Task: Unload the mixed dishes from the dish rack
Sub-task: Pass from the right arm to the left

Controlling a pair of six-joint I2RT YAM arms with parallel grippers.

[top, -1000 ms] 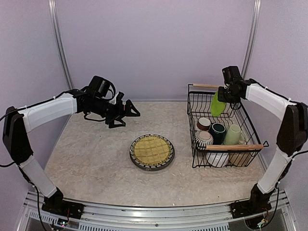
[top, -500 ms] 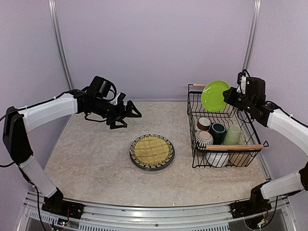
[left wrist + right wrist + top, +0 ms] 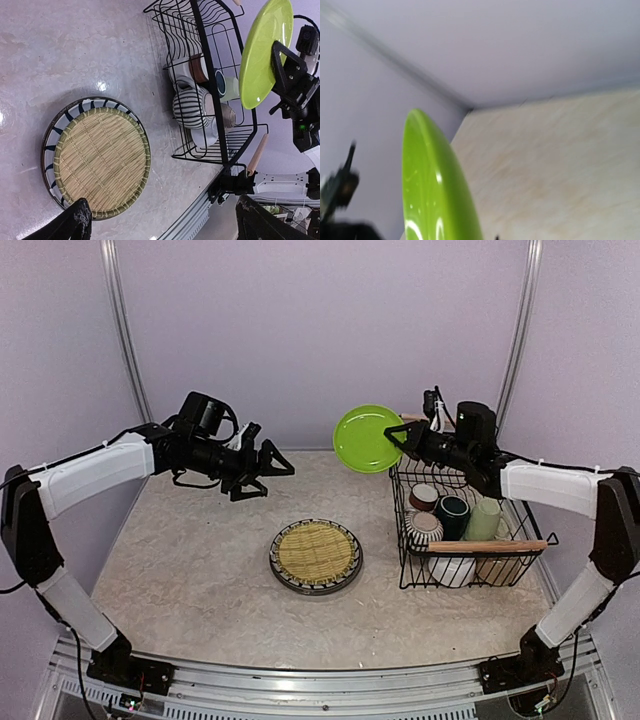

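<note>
My right gripper (image 3: pixel 404 439) is shut on the rim of a lime-green plate (image 3: pixel 366 438), holding it on edge in the air just left of the dish rack (image 3: pixel 408 540). The right wrist view shows that plate (image 3: pixel 430 185) close up and edge-on. Inside the black wire rack are a brown-white mug (image 3: pixel 424 497), a dark teal mug (image 3: pixel 452 512), a pale green mug (image 3: pixel 484 520), a striped cup (image 3: pixel 424 530) and white bowls (image 3: pixel 452 570). My left gripper (image 3: pixel 270 464) hangs open and empty over the back left of the table.
A yellowish woven plate (image 3: pixel 316 553) lies stacked on a striped plate (image 3: pixel 50 140) at the table's centre. The rack's wooden handles (image 3: pixel 487 546) run along its front and back. Purple walls close the back and sides.
My right arm has lifted the lime-green plate out of the rack's back and swung it left, past the rack's edge. The left arm has barely shifted.
</note>
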